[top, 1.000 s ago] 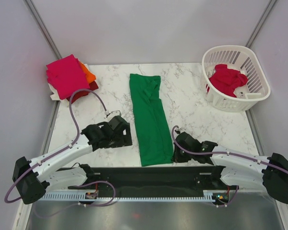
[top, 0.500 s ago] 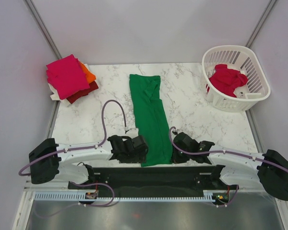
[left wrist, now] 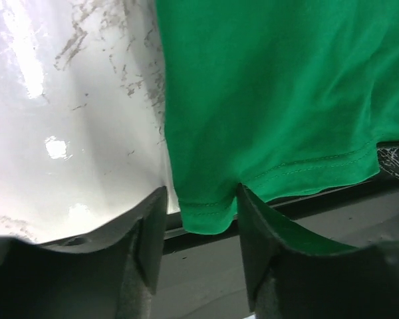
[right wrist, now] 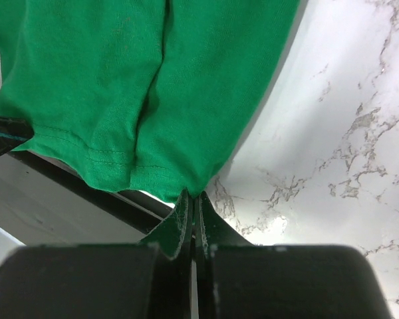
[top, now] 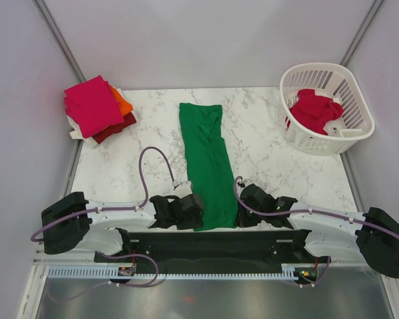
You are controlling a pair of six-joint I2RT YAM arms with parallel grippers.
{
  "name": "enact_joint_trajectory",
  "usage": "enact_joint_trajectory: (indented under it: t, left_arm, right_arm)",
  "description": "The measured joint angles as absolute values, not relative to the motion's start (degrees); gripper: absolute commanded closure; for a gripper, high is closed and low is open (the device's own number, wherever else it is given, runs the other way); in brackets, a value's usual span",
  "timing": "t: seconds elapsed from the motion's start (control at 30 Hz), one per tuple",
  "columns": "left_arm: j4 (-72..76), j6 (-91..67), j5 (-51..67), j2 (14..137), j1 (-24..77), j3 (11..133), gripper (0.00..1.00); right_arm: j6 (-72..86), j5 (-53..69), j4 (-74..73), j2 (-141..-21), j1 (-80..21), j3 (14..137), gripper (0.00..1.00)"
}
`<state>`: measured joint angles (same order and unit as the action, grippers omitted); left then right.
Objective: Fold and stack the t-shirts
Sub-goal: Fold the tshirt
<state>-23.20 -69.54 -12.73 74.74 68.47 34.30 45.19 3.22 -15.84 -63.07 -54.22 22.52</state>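
green shirt (top: 209, 166): lies flat on the bench (top: 266, 153), about midway across, as a narrow strip already folded lengthwise.
long axis: runs from the near edge straight toward the far wall; the hem is the near end, and its edge hangs just over the dark rail (top: 213, 246).
left fingers (left wrist: 146, 232): spread apart, one on each side of the near left hem corner; the cloth sits between them but is not clamped.
right fingers (right wrist: 176, 226): pressed together at the near right hem corner, apparently pinching the edge of the cloth.
key relation: each hem corner is at its own arm's fingertips and the whole shirt stretches away from both arms, so neither arm is nearer.
next move (judged): the left side must clamp before the hem can be carried along the axis toward the collar.
stack: pink shirt (top: 90, 103) on top of orange shirt (top: 122, 101) and dark red shirt (top: 116, 128), far left corner.
basket (top: 322, 143): far right, with a red shirt (top: 314, 109) inside.
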Motion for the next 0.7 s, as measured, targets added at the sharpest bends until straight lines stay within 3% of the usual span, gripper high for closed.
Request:
enact_joint_trajectory:
  t: [0.07, 0.17, 0.23, 0.27, 0.5, 0.7]
  left_arm:
    - [-21.65, -70.32, -12.6, 74.91, 68.49, 33.74, 0.54]
    - [-20.21, -71.24, -12.49, 74.89, 68.49, 32.86, 0.71]
    - [-19.86, -71.55, -12.53, 74.89, 68.51, 32.53, 0.9]
    - [-19.79, -71.66, -12.49, 74.94, 68.53, 32.45, 0.95]
    - [-20.4, -71.46, -10.79, 74.89, 68.62, 32.97, 0.98]
    - [-29.39, -70.65, -10.35, 71.46, 68.93, 40.12, 0.95]
  right_arm:
    - [45.19, 3.22, -15.81, -63.07, -54.24, 22.52, 1.0]
    - [45.19, 3.25, -15.77, -63.07, -54.26, 22.5, 1.0]
    - [45.17, 3.4, -15.64, -63.07, -54.26, 22.48, 1.0]
    - [45.17, 3.55, -15.51, -63.07, -54.3, 22.44, 1.0]
    - [45.8, 3.73, -17.87, -61.52, -56.14, 22.48, 1.0]
    - [46.22, 1.13, -26.79, -56.07, -57.17, 28.45, 1.0]
